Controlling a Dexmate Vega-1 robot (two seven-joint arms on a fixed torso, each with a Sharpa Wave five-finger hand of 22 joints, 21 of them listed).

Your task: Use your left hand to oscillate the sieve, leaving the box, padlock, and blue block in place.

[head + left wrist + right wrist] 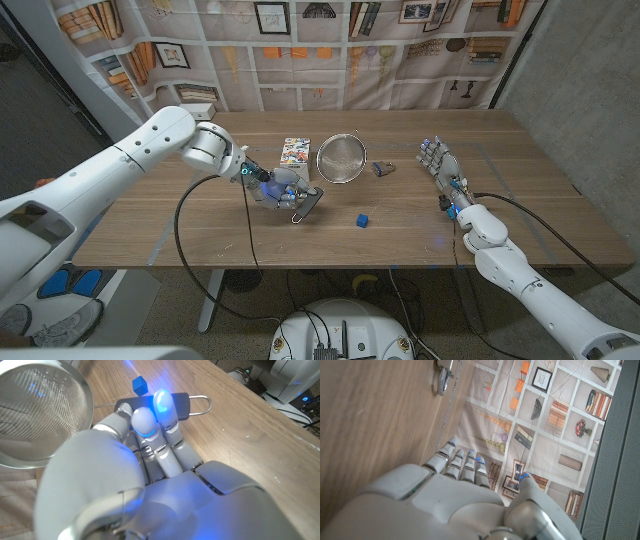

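The metal mesh sieve (342, 158) is held above mid-table, its dark handle (308, 199) reaching toward the near left. My left hand (275, 188) is at that handle. In the left wrist view its fingers (161, 405) lie along the top of the handle (182, 404), tips glowing blue, and the thumb side presses in beside them. The wire loop (201, 405) sticks out past the fingertips and the mesh bowl (40, 410) is close by. The blue block (362, 220) sits just near-right of the handle. The box (294, 151) lies left of the bowl, the padlock (383, 168) right of it. My right hand (440, 165) waits open beyond the padlock.
A black cable (185, 225) hangs from the left arm across the table's near left part. The padlock (443, 375) also appears ahead of the right hand's fingers (462, 467). A printed bookshelf backdrop hangs behind the table's far edge.
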